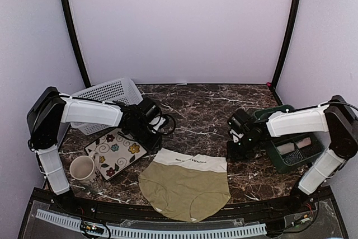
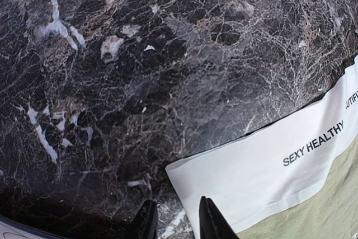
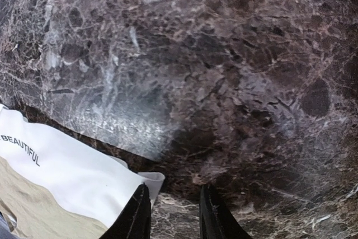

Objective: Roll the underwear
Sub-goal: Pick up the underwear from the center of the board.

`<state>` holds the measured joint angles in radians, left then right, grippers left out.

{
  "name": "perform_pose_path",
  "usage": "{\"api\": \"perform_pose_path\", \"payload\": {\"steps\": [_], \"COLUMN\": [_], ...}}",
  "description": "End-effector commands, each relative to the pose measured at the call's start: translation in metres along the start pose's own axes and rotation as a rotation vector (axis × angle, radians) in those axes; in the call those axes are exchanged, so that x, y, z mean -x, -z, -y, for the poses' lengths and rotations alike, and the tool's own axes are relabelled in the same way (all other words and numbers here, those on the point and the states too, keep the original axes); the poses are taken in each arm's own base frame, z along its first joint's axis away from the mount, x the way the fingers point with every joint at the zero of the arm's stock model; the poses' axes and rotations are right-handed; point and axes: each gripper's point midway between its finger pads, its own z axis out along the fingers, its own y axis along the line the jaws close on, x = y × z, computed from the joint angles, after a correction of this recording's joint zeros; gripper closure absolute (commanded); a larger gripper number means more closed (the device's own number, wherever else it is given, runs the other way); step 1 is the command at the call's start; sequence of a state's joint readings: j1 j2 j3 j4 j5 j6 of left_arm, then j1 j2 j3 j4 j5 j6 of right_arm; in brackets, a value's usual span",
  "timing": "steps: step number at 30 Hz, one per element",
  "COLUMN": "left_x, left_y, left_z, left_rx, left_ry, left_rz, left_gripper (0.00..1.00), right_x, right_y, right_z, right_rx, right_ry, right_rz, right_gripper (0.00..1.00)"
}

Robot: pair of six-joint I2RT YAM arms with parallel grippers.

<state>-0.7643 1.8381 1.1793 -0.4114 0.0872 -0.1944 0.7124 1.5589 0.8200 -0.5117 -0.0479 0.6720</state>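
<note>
One olive-khaki underwear (image 1: 184,190) lies flat near the table's front edge, its white printed waistband (image 1: 193,163) turned toward the back. My left gripper (image 1: 155,138) hovers at the waistband's left corner (image 2: 184,174). It is open, one fingertip (image 2: 210,219) over the white band, the other over marble. My right gripper (image 1: 234,150) sits at the waistband's right corner (image 3: 150,180). It too is open, its left fingertip (image 3: 137,214) at the edge of the cloth. Only marble shows between its fingers (image 2: 176,216) (image 3: 174,211).
A white mesh basket (image 1: 106,94) stands at the back left. A flowered square plate (image 1: 114,152) and a cream mug (image 1: 83,167) lie front left. A green basket (image 1: 279,155) with rolled cloth inside stands right of my right gripper.
</note>
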Motion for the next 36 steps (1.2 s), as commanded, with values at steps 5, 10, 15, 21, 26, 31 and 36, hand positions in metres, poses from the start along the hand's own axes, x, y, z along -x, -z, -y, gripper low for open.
{"api": "perform_pose_path", "payload": {"steps": [5, 10, 15, 21, 26, 31, 36], "left_x": [0.007, 0.004, 0.003, 0.013, 0.019, 0.007, -0.017], "left_y": [0.006, 0.004, -0.003, -0.012, -0.02, -0.031, -0.034], "left_z": [-0.007, -0.014, -0.015, -0.005, 0.002, 0.006, 0.009], "left_rx": [0.031, 0.066, 0.064, 0.013, -0.03, -0.055, -0.056], "left_ry": [0.0, -0.001, -0.009, -0.04, -0.032, -0.018, -0.037], "left_rz": [0.022, 0.001, -0.012, 0.005, 0.007, -0.032, -0.083], "left_gripper": [0.71, 0.7, 0.7, 0.7, 0.67, 0.67, 0.77], "right_x": [-0.013, -0.027, -0.028, -0.018, -0.012, -0.005, 0.002], "right_y": [-0.025, -0.037, -0.031, -0.023, -0.018, -0.012, -0.004], "right_z": [0.003, 0.007, 0.013, 0.01, 0.008, 0.01, 0.013], "right_rx": [-0.157, -0.218, -0.232, -0.242, -0.24, -0.254, -0.257], "right_ry": [0.123, 0.164, 0.149, 0.17, 0.17, 0.168, 0.159], "right_rz": [-0.046, -0.087, -0.066, -0.031, -0.005, 0.021, 0.045], "right_gripper": [0.74, 0.82, 1.0, 1.0, 1.0, 1.0, 1.0]}}
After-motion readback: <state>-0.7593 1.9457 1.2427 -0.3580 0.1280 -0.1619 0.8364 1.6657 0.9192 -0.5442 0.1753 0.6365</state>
